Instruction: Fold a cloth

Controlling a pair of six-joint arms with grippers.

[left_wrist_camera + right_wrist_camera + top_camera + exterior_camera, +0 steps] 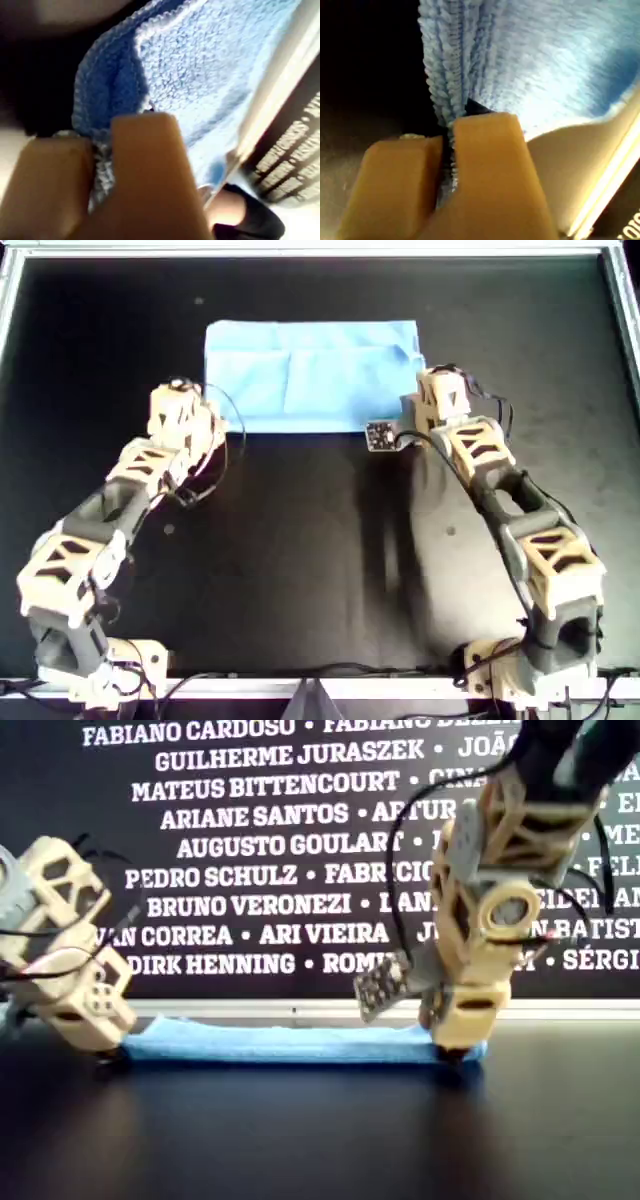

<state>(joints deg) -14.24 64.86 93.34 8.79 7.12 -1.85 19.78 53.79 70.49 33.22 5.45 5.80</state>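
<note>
Both grippers clamped on the cloth: in the first wrist view, my first gripper with jaws together on a bunched corner edge of the blue fabric; in the second wrist view, my second gripper pinching a stacked hem, several layers seen between the tan fingers. Not possible to say from the wrist views which arm in the overhead view is which. Cloth lying flat on the black table, toward the far side, already doubled into a rectangle, one arm at each near corner. Grip at two corners probably to keep the edge straight and the layers together for a further fold. Behind, in the exterior view, a wall with names.
</note>
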